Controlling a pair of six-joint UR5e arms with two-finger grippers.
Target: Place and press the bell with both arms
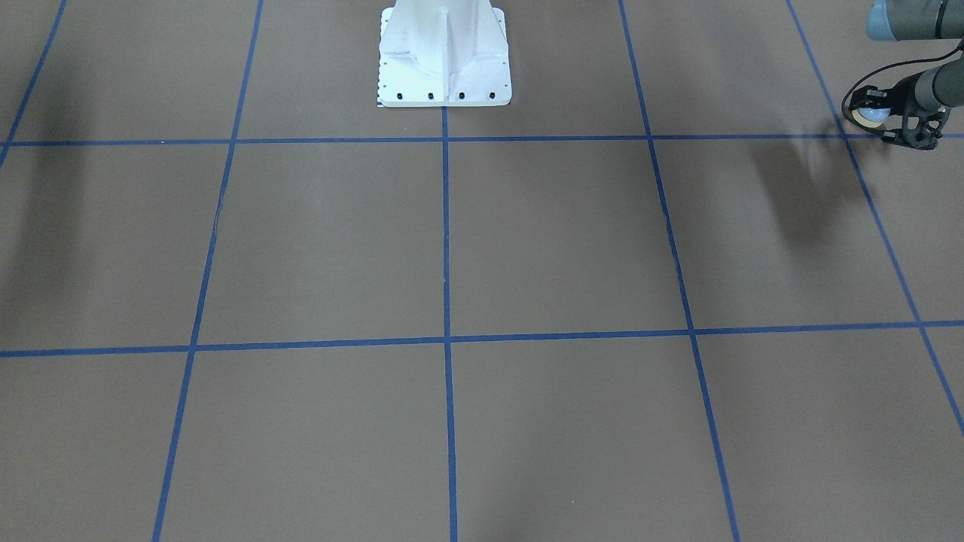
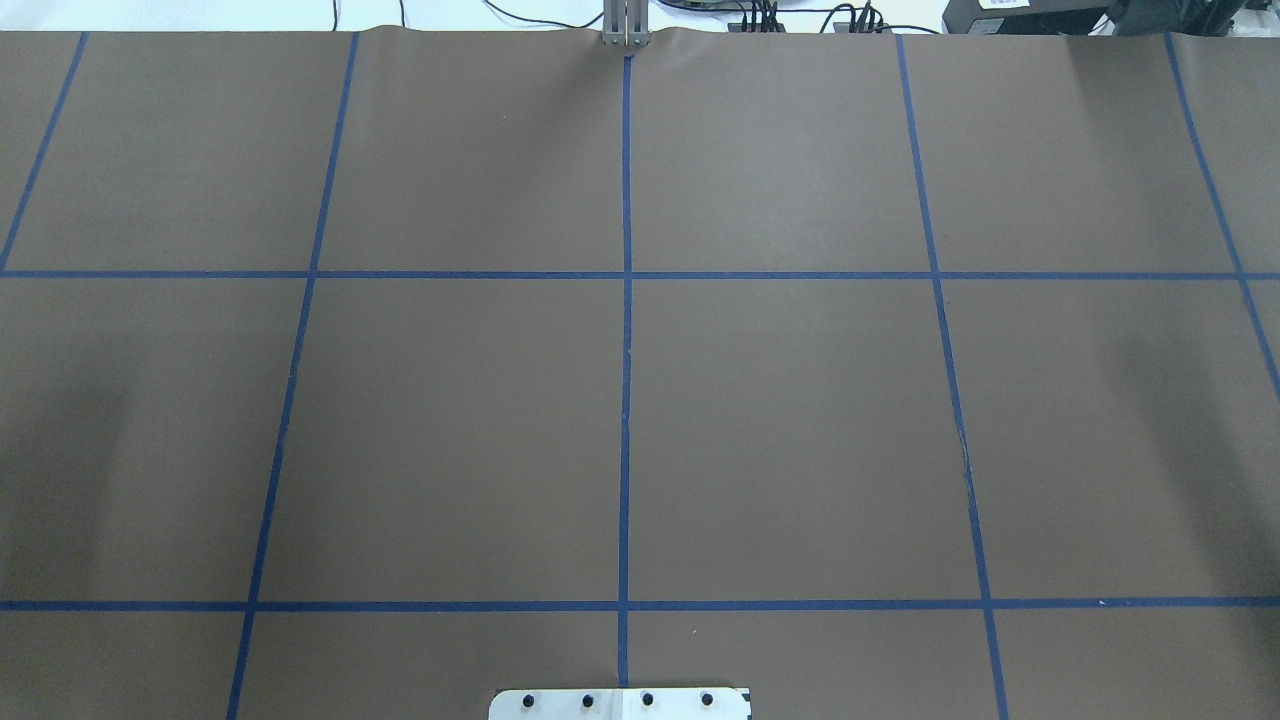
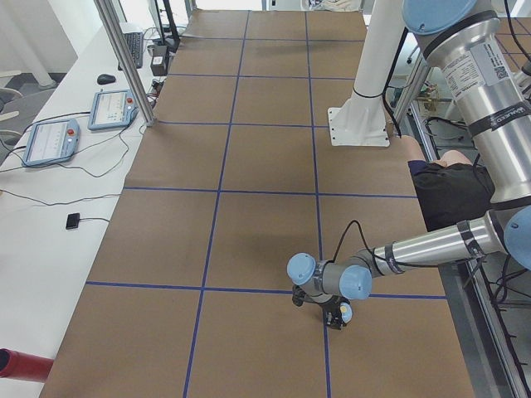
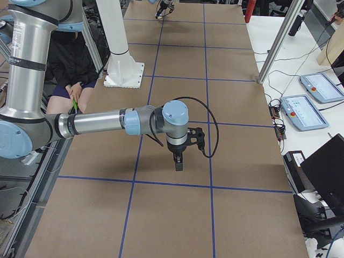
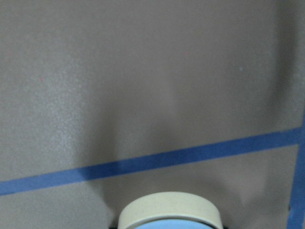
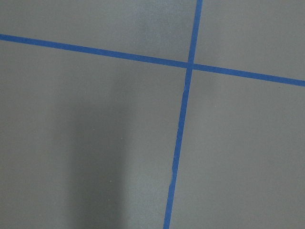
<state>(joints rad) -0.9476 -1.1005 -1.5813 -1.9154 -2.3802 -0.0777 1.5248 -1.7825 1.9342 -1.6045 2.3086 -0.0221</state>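
Table (image 2: 450, 420) brown, blue tape grid (image 2: 626, 400); left gripper (image 1: 881, 120) clamps bell (image 1: 873, 114); right gripper (image 4: 179, 164) state unclear.

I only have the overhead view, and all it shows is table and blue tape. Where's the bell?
Observer: In the left gripper. The front view shows it gripping the bell near the table end on the robot's left.
Operator: Is it set down yet?
Observer: Apparently not. The gripper still holds it, down close to the table.
Operator: And the right arm?
Observer: The right side view shows the right gripper pointing straight down over the table, with nothing visible in it. Whether it is open or shut, I cannot tell.
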